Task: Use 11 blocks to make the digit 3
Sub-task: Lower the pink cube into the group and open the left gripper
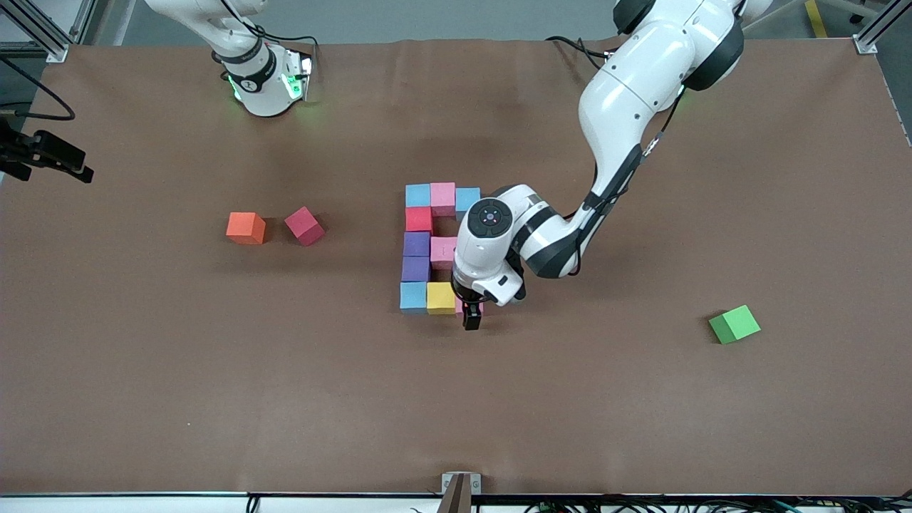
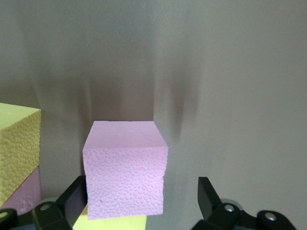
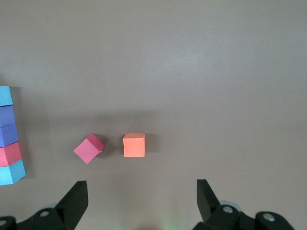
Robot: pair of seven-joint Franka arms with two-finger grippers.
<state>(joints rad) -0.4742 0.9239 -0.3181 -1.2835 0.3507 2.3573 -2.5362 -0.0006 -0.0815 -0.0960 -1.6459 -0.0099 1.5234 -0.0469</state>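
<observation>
Green cube (image 1: 734, 324) lies nearest on brown table (image 1: 456, 399); left end effector (image 1: 472, 318) released over pink block (image 2: 125, 167), right end effector (image 3: 141, 203) released.

Block figure (image 1: 430, 249) mid-table. Two loose cubes (image 1: 246, 228) side by side, apart, toward the right arm's end. One lone cube (image 1: 734, 324) toward the left arm's end, nearer the front camera than the pair.
</observation>
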